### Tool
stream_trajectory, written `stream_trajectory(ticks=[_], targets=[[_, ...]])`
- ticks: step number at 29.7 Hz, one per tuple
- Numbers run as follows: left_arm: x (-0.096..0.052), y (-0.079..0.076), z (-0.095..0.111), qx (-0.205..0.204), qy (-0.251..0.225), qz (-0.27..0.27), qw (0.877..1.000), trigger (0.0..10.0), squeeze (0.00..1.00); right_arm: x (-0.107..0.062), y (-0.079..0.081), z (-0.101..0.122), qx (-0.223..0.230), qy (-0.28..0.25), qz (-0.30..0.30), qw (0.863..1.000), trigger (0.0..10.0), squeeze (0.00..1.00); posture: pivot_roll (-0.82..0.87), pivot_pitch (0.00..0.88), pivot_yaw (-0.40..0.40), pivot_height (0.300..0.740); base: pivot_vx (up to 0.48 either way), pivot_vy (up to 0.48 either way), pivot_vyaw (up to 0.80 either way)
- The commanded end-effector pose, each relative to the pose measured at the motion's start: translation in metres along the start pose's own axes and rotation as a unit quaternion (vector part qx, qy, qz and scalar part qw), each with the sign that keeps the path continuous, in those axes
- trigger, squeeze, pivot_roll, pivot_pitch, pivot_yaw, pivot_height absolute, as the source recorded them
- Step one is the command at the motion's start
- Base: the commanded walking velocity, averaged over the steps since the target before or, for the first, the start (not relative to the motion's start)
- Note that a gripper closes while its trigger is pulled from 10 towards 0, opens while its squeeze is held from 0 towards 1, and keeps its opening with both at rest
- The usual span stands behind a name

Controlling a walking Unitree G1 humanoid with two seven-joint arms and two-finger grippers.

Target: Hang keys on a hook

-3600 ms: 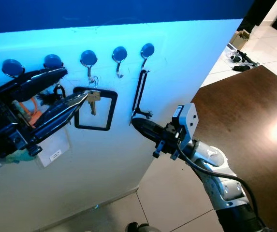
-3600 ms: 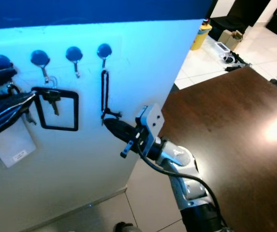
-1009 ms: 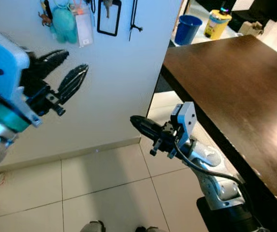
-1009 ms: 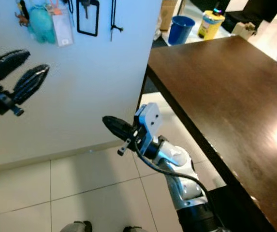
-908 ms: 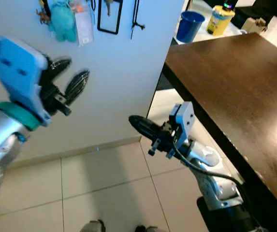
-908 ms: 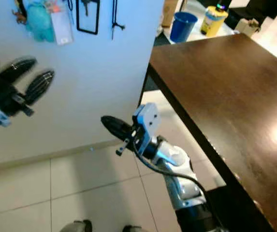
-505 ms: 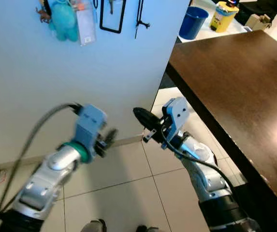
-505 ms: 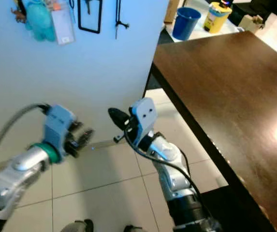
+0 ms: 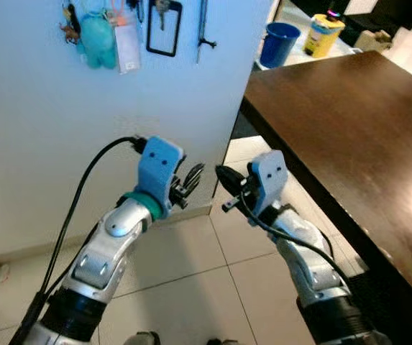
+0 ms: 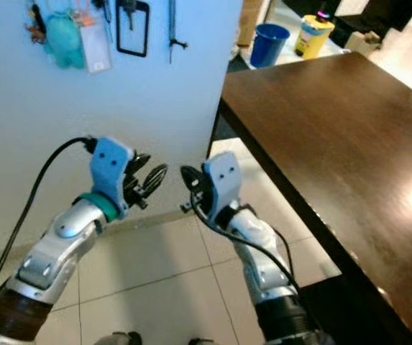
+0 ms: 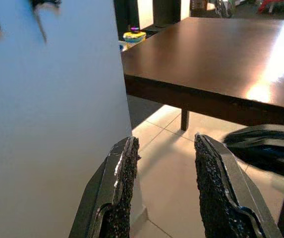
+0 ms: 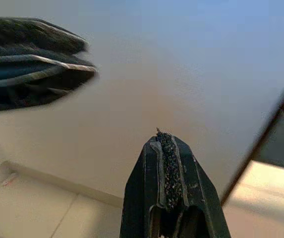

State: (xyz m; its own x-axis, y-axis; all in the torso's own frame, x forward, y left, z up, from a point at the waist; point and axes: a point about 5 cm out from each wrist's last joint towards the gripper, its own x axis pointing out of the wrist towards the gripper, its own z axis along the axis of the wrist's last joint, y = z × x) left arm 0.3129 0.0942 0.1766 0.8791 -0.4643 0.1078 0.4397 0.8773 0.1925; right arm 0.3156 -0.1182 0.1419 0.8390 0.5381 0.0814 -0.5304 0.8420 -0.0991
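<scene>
1. The keys (image 9: pixel 162 10) hang high on the pale wall (image 9: pixel 62 136), at the top edge of the head view, w/ their long axis vertical, pointing down; they sit inside a black rectangular loop (image 9: pixel 162 30). The hook itself is cut off by the frame edge (can't tell how they're attached).
2. Left of the keys on the wall: a teal plush toy (image 9: pixel 95 41) and a white card tag (image 9: pixel 126 44). Right of them a thin black strap (image 9: pixel 202 25) hangs straight down.
3. Left gripper (image 9: pixel 193 177) is low, in front of the wall's lower part, well below the keys. Its two black fingers are spread apart w/ nothing between them (the wrist view shows a clear gap, floor behind) (image 11: pixel 164 193).
4. Right gripper (image 9: pixel 229 177) is just beside the left one, tips facing each other, near but apart. Its fingers are pressed together, empty (wrist view: (image 12: pixel 170 171), pads meeting in one line).
5. Both silver arms reach fwd from the bottom of the head view; a black cable (image 9: pixel 83 194) loops along the left arm.
6. Room: beige tiled floor (image 9: pixel 191 280) below, a dark brown table (image 9: pixel 349 122) on the right w/ a bright glare patch near its right edge.
7. Beyond the table's far end: a blue bin (image 9: pixel 279 42) and a yellow container (image 9: pixel 323 29) on the floor.
</scene>
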Motion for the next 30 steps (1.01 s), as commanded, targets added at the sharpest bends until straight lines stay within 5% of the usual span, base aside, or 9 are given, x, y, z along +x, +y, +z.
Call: stream_trajectory(ticks=[1, 15, 30], targets=[[-0.004, 0.006, -0.012, 0.015, 0.022, 0.017, 1.000, 10.0, 0.00, 0.002, 0.001, -0.003, 0.006, 0.006, 0.001, 1.000, 10.0, 0.00, 0.00, 0.000, 0.045, 0.740, 0.000, 0.000, 0.00], [-0.009, 0.015, -0.023, -0.011, 0.028, 0.027, 0.999, 10.0, 0.00, 0.016, 0.017, 0.004, 0.046, -0.003, -0.007, 0.999, 10.0, 0.00, 0.00, 0.000, 0.055, 0.740, 0.000, 0.000, 0.00], [-0.010, 0.020, -0.027, 0.020, 0.035, 0.067, 0.997, 10.0, 0.00, 0.002, 0.013, -0.002, 0.040, 0.000, -0.030, 0.999, 10.0, 0.00, 0.00, 0.000, 0.054, 0.740, 0.000, 0.000, 0.00]])
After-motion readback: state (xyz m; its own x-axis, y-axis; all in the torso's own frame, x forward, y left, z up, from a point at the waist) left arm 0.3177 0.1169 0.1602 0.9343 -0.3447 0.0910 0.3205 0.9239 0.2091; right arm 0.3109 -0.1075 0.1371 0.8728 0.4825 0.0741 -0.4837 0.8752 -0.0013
